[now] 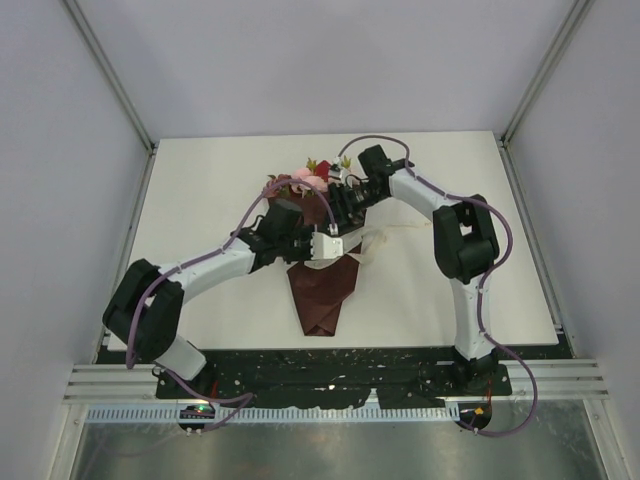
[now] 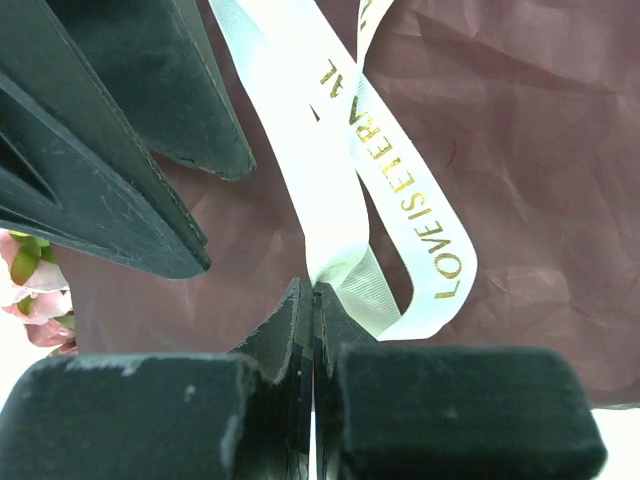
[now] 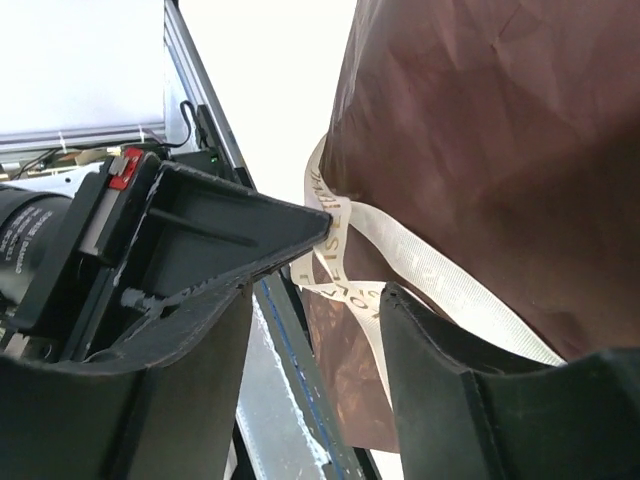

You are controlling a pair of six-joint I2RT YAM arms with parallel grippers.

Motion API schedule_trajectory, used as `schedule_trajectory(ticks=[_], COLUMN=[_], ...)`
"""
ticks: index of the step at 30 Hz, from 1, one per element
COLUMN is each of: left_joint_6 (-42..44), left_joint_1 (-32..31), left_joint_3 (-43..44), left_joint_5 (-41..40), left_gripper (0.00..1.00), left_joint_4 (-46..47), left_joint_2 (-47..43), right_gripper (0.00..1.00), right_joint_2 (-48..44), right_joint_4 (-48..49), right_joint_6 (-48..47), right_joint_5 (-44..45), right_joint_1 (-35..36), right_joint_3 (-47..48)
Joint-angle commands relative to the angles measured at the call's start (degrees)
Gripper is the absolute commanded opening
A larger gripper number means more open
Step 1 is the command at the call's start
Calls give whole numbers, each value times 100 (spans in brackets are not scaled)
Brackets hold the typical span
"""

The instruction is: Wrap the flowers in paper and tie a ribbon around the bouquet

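On a white table (image 1: 200, 200) between grey walls (image 1: 60, 150), the left gripper (image 2: 312, 297) clenches the ribbon (image 2: 300, 150) over the bouquet (image 1: 322, 295), the right gripper (image 3: 360, 255) at its one o'clock standing released.

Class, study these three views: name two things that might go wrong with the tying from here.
The right gripper stands open around the ribbon, so the loop may slacken on the paper. The left gripper pinches the ribbon only at its fingertips; a pull might slip it free.

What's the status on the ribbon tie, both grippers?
Left gripper shut on ribbon. Right gripper open, ribbon passing between its fingers. Ribbon lies across bouquet paper. Both grippers crowd together over the bouquet.
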Motion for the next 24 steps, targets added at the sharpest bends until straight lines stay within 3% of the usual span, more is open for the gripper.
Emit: schedule_trajectory(ticks=[1, 7, 8, 10, 11, 13, 19, 24], left_joint_6=[94, 42, 24, -72, -151, -274, 496, 1113], left_joint_1=[19, 45, 80, 176, 273, 388, 449, 196], left_joint_3=[359, 605, 649, 667, 641, 501, 131, -10], left_joint_5=[-75, -347, -400, -200, 89, 459, 1416, 1736], left_gripper=[0, 0, 4, 23, 37, 49, 51, 51], left_joint_4=[221, 169, 117, -41, -164, -252, -1305, -1650], left_joint_2=[122, 359, 368, 203, -16, -464, -1336, -1258], right_gripper=[64, 60, 59, 58, 57, 57, 57, 60], right_joint_2=[-300, -318, -327, -344, -370, -414, -616, -757], right_joint_4=[-183, -254, -263, -254, -219, -184, -323, -1158], right_joint_6=[-537, -775, -757, -907, -872, -845, -1002, -2239], right_joint_5=[-357, -24, 125, 292, 337, 364, 390, 793], right_joint_1=[-61, -52, -61, -113, -140, -245, -675, -1141], right_joint_3=[-80, -335, -344, -353, -336, -257, 95, 236])
